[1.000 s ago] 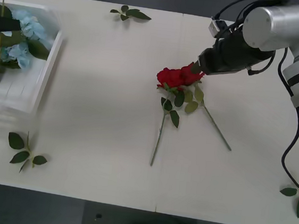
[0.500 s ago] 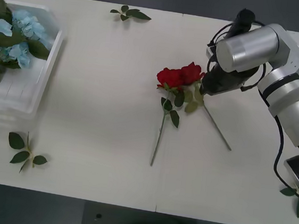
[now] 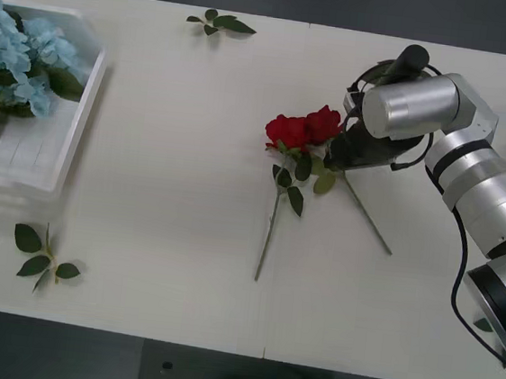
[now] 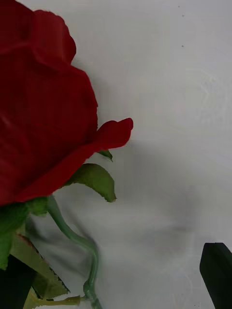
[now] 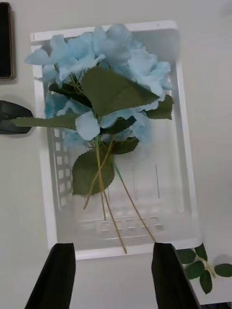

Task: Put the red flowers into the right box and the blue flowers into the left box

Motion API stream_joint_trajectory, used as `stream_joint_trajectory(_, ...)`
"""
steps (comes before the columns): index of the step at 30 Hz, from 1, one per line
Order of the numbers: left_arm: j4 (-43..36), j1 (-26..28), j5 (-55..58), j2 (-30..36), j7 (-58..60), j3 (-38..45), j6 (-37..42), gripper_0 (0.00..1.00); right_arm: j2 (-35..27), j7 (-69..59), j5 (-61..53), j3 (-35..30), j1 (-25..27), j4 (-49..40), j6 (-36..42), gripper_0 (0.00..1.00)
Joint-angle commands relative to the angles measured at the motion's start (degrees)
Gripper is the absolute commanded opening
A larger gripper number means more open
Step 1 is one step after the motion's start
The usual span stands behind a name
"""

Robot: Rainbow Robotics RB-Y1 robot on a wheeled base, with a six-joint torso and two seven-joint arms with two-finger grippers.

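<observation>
Near the middle of the front view, two red flowers (image 3: 303,128) are lying on the white table (image 3: 172,181), their blooms touching and their green stems running down toward the lower centre and lower right of the frame. The right gripper (image 3: 336,155) is reaching in from the right side, sitting low just beside the right-hand bloom, over the leaves at the top of its stem; its fingers are spread wide. In the right wrist view the red bloom (image 4: 43,106) is filling the upper left, with its stem (image 4: 72,236) curling down toward the lower left and one dark finger (image 4: 218,273) showing at the lower right corner. A further sliver of red is peeking in at the right edge of the front view. At the upper left of the front view, the blue flowers (image 3: 18,52) are resting inside the left box (image 3: 52,164). In the left wrist view the left gripper (image 5: 113,277) is hanging above that box with its two dark fingers (image 5: 59,275) spread wide and holding nothing, while the blue clusters (image 5: 106,63) are lying in the upper half of the tray (image 5: 186,193), stems pointing toward the lower rim. Loose leaf sprigs (image 3: 42,256) are lying at the lower left and top centre of the front view.
</observation>
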Motion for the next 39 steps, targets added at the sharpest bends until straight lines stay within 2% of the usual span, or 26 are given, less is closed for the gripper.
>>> stream_joint_trajectory(1,-1.0,0.7,3.2,1.7,-1.8,-0.2,-0.8,0.83,1.3,-1.4,-0.4,-0.2,-1.5,-0.6,-0.8,1.00)
stream_joint_trajectory(8,-1.0,0.8,17.8,-0.4,-2.1,-4.2,-1.5,0.83,2.5,-0.9,-1.0,-0.2,-1.5,2.3,-4.4,1.00)
stream_joint_trajectory(15,-1.0,0.9,28.2,-4.8,-2.9,-11.0,-9.9,0.83,2.9,-0.7,-1.0,-0.1,-1.5,3.5,-5.5,1.00)
stream_joint_trajectory(17,-1.3,0.9,29.5,-5.6,-3.9,-13.3,-12.4,0.83,2.9,-0.6,-1.0,0.1,-1.5,3.5,-5.5,0.65)
stream_joint_trajectory(18,-1.6,0.9,30.0,-6.0,-5.6,-15.1,-14.7,0.83,3.0,-0.7,-1.0,0.3,-1.5,3.5,-5.5,0.28)
stream_joint_trajectory(19,-1.9,0.9,30.1,-6.5,-7.1,-17.0,-16.8,0.83,2.9,-0.7,-1.0,0.4,-1.5,3.5,-5.5,0.00)
stream_joint_trajectory(25,-3.9,0.9,28.7,-9.8,-8.7,-24.3,-25.0,0.83,3.0,-0.6,-1.0,0.4,-1.5,3.5,-5.6,0.00)
stream_joint_trajectory(29,-6.4,0.9,21.8,-13.0,-8.4,-28.3,-29.1,0.83,3.0,-0.6,-1.2,0.3,-1.5,3.5,-5.6,0.00)
stream_joint_trajectory(39,-7.1,0.7,9.8,-23.4,-8.3,-30.8,-30.6,0.83,2.9,-0.6,-1.7,0.2,-1.6,3.3,-5.8,0.00)
